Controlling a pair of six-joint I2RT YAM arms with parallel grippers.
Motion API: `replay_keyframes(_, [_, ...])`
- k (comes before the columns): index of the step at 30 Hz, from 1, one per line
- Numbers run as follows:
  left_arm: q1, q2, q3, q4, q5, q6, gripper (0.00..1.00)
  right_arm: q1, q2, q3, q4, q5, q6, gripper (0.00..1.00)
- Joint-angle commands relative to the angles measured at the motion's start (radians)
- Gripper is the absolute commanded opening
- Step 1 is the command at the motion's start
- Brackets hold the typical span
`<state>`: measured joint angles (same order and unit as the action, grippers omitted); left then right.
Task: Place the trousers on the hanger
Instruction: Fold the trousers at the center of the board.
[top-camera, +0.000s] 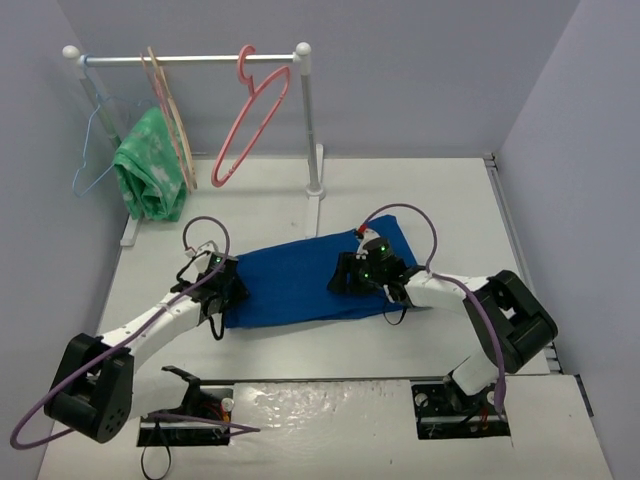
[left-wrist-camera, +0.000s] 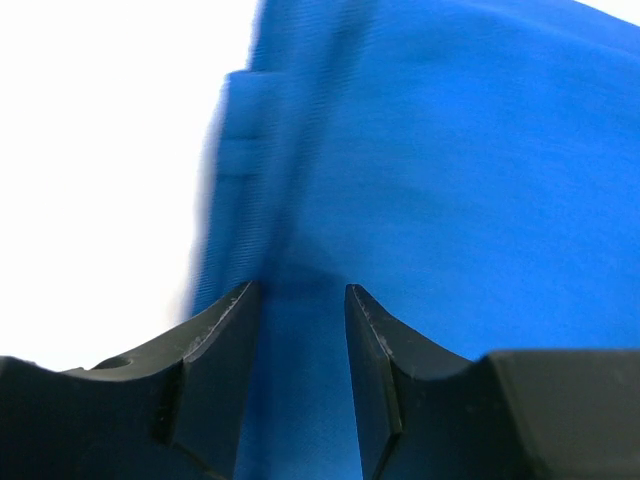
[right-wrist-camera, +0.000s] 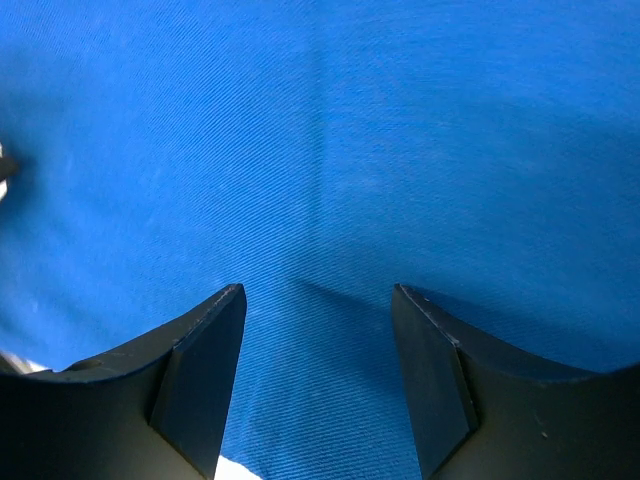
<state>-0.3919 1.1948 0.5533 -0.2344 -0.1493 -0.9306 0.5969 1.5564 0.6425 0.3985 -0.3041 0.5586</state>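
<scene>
The blue trousers (top-camera: 300, 285) lie folded flat across the middle of the table. The pink hanger (top-camera: 250, 120) hangs by its hook from the rail at the back, well away from both arms. My left gripper (top-camera: 222, 290) is at the trousers' left end. In the left wrist view its jaws (left-wrist-camera: 303, 290) stand narrow, part open over the blue cloth (left-wrist-camera: 450, 180) by its edge. My right gripper (top-camera: 348, 276) rests on the right half of the trousers. Its jaws (right-wrist-camera: 318, 290) stand wide open over the cloth (right-wrist-camera: 320, 120), which shows a faint crease between them.
A clothes rack stands at the back, its rail (top-camera: 190, 58) carried by a white post (top-camera: 310, 120). From the rail also hang a light-blue wire hanger (top-camera: 95, 140) and a beige hanger (top-camera: 170, 110) with a green patterned cloth (top-camera: 148, 170).
</scene>
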Motion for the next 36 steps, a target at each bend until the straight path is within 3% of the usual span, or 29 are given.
replay_keyframes(1, [0.061, -0.033, 0.021, -0.162, -0.075, 0.049, 0.37, 0.076, 0.03, 0.088, 0.057, 0.005, 0.033, 0.57])
replay_keyframes(7, [0.107, -0.111, 0.118, -0.243, -0.04, 0.122, 0.38, 0.086, 0.048, 0.212, 0.004, -0.006, 0.005, 0.58])
replay_keyframes(12, [0.072, -0.195, 0.162, -0.175, 0.07, 0.184, 0.42, -0.059, -0.002, 0.286, -0.033, -0.076, -0.039, 0.61])
replay_keyframes(17, [-0.049, -0.142, 0.172, -0.073, 0.071, 0.202, 0.43, -0.238, -0.037, 0.299, -0.019, -0.201, -0.061, 0.63])
replay_keyframes(23, [-0.086, 0.027, 0.153, 0.039, 0.043, 0.167, 0.43, -0.372, 0.047, 0.293, 0.138, -0.406, -0.021, 0.64])
replay_keyframes(31, [-0.02, 0.046, 0.015, 0.065, 0.016, 0.081, 0.43, -0.55, 0.278, 0.166, 0.484, -0.473, 0.135, 0.63])
replay_keyframes(36, [0.045, 0.065, -0.06, 0.111, 0.058, 0.064, 0.43, -0.582, 0.401, 0.127, 0.596, -0.468, 0.173, 0.63])
